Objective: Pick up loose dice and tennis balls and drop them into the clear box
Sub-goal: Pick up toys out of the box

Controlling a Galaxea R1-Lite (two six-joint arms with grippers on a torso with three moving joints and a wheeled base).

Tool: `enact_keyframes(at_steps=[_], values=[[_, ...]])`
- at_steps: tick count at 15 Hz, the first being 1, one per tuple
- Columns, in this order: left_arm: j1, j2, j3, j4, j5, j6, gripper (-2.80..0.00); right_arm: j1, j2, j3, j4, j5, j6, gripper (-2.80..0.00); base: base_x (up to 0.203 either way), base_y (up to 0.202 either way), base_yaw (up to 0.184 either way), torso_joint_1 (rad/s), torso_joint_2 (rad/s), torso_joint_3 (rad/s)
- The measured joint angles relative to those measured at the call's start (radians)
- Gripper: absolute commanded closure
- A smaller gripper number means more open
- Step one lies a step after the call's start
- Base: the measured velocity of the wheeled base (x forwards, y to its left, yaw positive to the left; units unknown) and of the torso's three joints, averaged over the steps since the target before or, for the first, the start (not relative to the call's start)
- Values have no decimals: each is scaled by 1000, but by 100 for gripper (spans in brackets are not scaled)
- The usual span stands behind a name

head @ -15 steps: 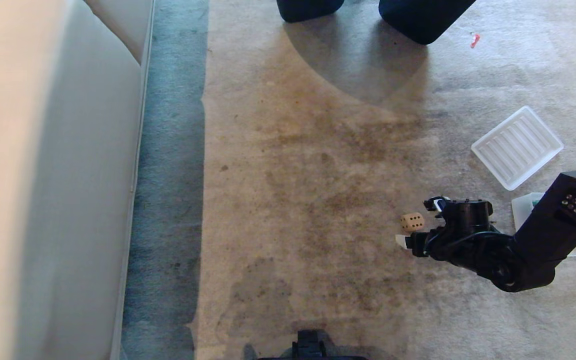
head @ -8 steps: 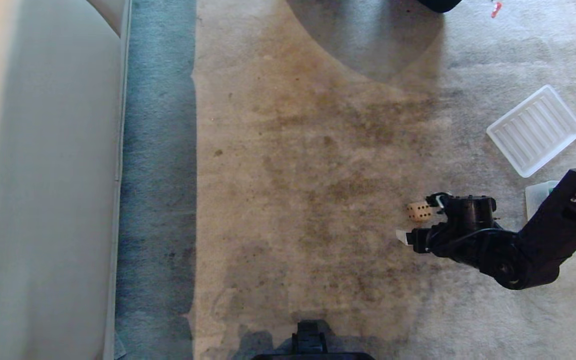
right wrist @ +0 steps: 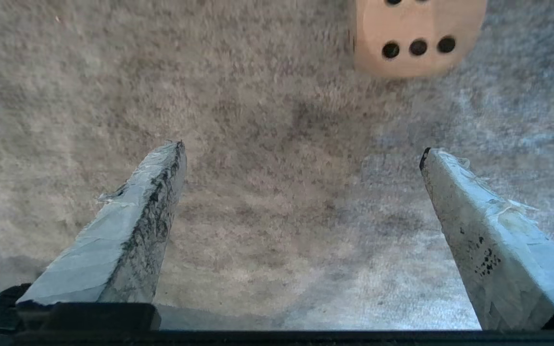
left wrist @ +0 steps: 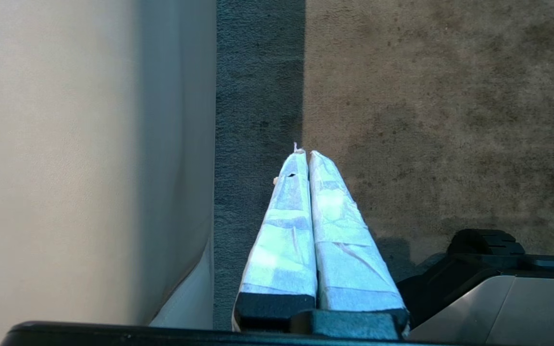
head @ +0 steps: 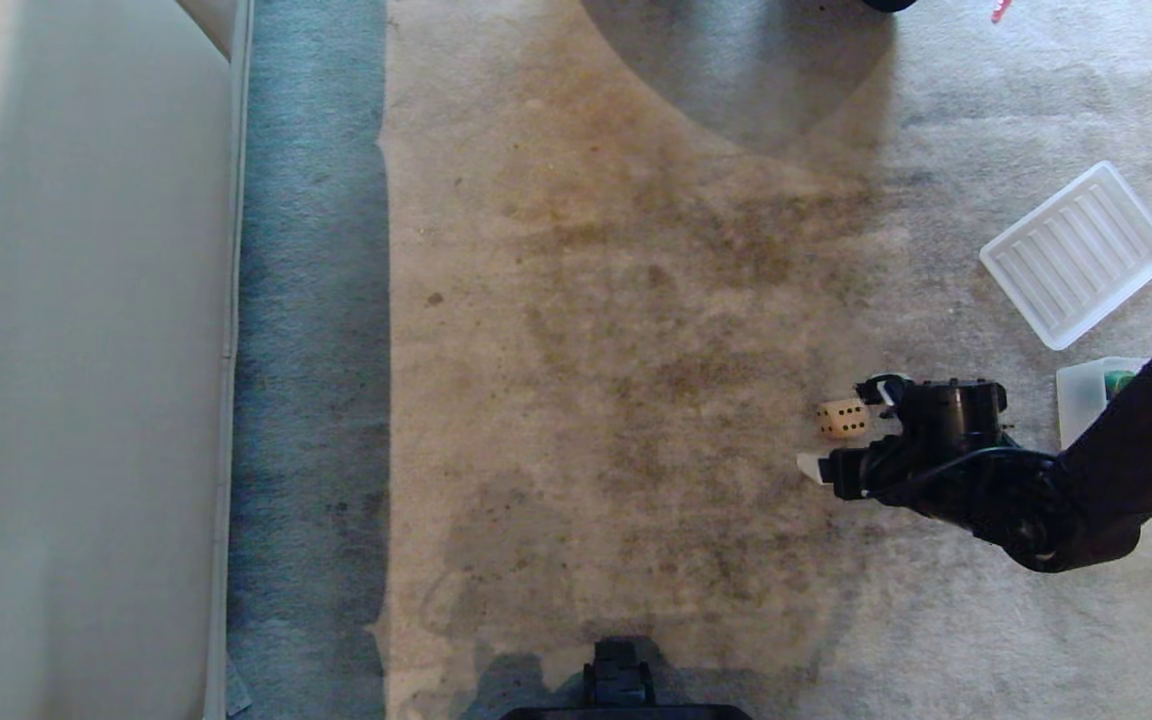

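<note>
Right gripper (head: 841, 428): reaching low over the carpet (head: 636, 400) from the right side of the head view, its taped fingers (right wrist: 128, 240) standing spread wide apart with nothing between them (only bare carpet is showing in the gap in the right wrist view).

Beige die (head: 842, 418): sitting on the carpet, just ahead of the right gripper's fingertips and off to one side of the gap, not touching either finger; in the right wrist view (right wrist: 419, 36) a row of three dark pips is facing the camera.

Clear box (head: 1086, 410): lying on the carpet at the right edge of the head view, mostly hidden behind the right arm; something green is showing inside it, too hidden to name.

Ribbed lid (head: 1076, 252): lying flat on the carpet beyond the clear box, apart from it.

Left gripper (left wrist: 303, 156): hanging near the robot's base (left wrist: 488, 288), its white-wrapped fingers pressed together with nothing between them, pointing at the carpet beside the pale sofa (head: 86, 350).

Tennis balls: none showing clearly in any view.
</note>
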Motion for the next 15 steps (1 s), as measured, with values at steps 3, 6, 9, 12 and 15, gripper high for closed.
enact_keyframes(at_steps=[3,6,9,12,15], values=[[0,0,0,0,0,2,0,-3,-33,-1,38,-3,-20,-280,0,0,0,0,0,0],[0,0,0,0,0,2,0,-6,-62,-5,56,-5,-28,-280,0,0,0,0,0,0],[0,0,0,0,0,1,0,-17,-51,-40,59,-75,-92,-280,0,0,0,0,0,0],[0,0,0,0,0,2,0,-29,-23,-79,58,-155,-164,-280,0,0,0,0,0,0],[0,0,0,0,0,2,0,-47,14,-105,29,-163,-210,-280,0,0,0,0,0,0]])
